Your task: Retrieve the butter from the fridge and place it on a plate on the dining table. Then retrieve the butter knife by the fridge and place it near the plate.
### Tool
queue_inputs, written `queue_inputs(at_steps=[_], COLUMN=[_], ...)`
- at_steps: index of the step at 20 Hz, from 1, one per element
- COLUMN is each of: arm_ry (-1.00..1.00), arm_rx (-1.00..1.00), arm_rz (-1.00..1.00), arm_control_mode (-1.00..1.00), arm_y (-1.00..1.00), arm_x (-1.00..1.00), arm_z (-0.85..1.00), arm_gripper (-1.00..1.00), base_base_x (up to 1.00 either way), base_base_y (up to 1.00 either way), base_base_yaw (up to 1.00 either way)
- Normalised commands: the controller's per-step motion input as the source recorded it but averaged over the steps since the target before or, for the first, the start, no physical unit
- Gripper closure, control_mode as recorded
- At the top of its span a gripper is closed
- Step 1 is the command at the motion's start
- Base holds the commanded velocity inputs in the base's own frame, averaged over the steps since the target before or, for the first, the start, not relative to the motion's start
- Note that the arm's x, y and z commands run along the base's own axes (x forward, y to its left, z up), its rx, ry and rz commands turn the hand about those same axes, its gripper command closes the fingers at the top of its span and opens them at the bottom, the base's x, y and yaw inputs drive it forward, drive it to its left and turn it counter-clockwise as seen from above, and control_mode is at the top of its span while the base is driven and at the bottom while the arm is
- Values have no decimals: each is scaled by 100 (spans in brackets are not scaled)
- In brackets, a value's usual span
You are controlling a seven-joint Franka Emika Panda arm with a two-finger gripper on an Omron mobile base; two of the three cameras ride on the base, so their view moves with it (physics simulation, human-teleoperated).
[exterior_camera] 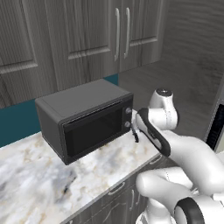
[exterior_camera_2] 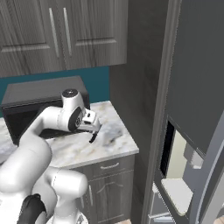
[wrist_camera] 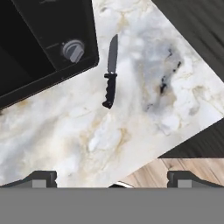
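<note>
Black butter knife (wrist_camera: 110, 76) lies on the marbled counter (wrist_camera: 131, 131), just beside the microwave (wrist_camera: 48, 39).
Gripper (wrist_camera: 111, 179) hovers above with jaws spread wide, empty; best to descend centred over the handle, fingers straddling it.

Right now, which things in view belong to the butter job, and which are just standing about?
Belong to the job:
- butter knife, lying on the counter
- fridge, door open
- gripper, open above the knife

Just standing about:
- microwave
- wall cabinets
</note>
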Motion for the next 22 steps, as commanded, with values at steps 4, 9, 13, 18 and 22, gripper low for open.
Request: queue_inputs(at_steps=[4, 9, 13, 18, 22], arm_ry=[0, 0, 0, 0, 0], arm_rx=[0, 0, 0, 0, 0], arm_rz=[1, 0, 0, 0, 0], arm_control_mode=[-100, -100, -100, -100, -100], arm_y=[0, 0, 0, 0, 0], arm_x=[24, 36, 29, 26, 28], arm_z=[-23, -36, -30, -28, -27], arm_gripper=[-100, -100, -100, -100, -100], base_base_x=[0, 0, 0, 0, 0], base_base_y=[0, 0, 0, 0, 0], base_base_yaw=[0, 0, 0, 0, 0])
